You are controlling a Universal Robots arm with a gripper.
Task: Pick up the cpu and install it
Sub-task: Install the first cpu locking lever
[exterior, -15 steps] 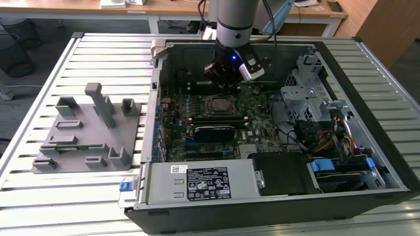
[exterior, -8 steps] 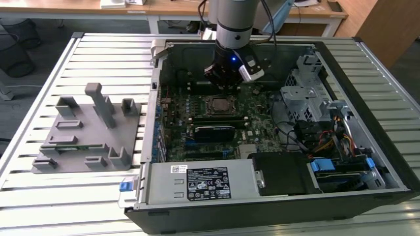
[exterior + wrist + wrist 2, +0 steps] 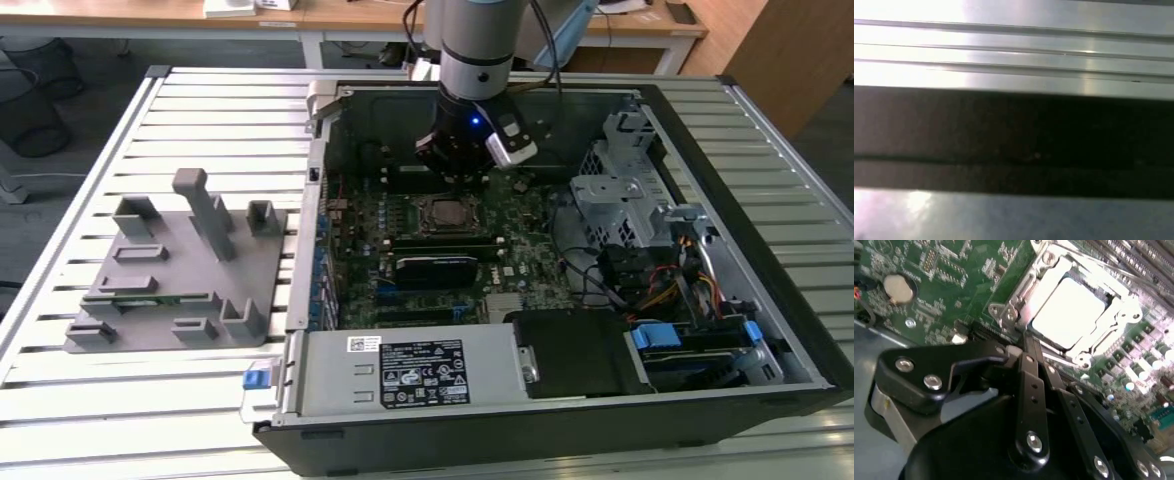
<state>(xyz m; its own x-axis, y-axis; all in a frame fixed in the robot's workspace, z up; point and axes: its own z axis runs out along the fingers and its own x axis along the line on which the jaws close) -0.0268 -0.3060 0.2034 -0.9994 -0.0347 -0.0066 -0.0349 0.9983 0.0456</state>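
CPU sits flat in the motherboard socket, framed by the bright metal retention bracket, and in the second wrist view it lies just beyond the fingers, off to the upper right of their tips. Going left to right in the exterior view: the grey plastic fixture stands on the slatted desk, well apart from the work; next comes the open computer case; inside it the gripper hangs over the green motherboard, with the socket just below and near its tip. The chip is square, so no long axis governs the approach. Its top is pale silver-white, glaring under the light, thin and level with the bracket. The fingers appear drawn close together and hold nothing, their dark tips apart from the chip and not touching it.
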